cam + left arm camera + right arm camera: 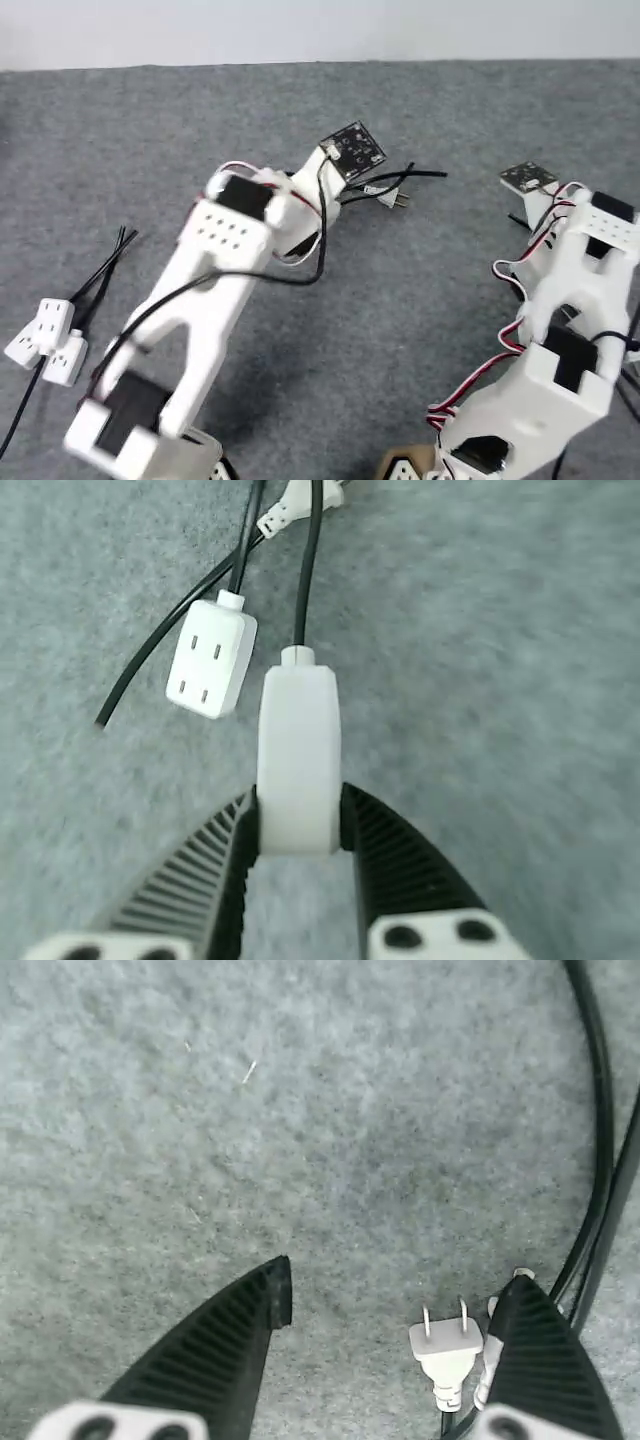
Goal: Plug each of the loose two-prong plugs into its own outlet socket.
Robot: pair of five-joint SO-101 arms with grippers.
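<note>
Left wrist view: pinched a white socket block [298, 730] in the left gripper [298, 800], just beside a second socket block [210, 660]. Held the right gripper [400, 1300] spread around a two-prong plug [445, 1345].

Grey, carpet-like mat [420, 300]: it covers the work surface, with a short, even, mottled nap. A plain white surface [300, 30] borders the mat along its far edge in a straight line. One pale loose fibre [250, 1070] lies on the mat. A tan item [404, 463] sits at the mat's near edge, partly hidden; its identity is not determinable.
</note>
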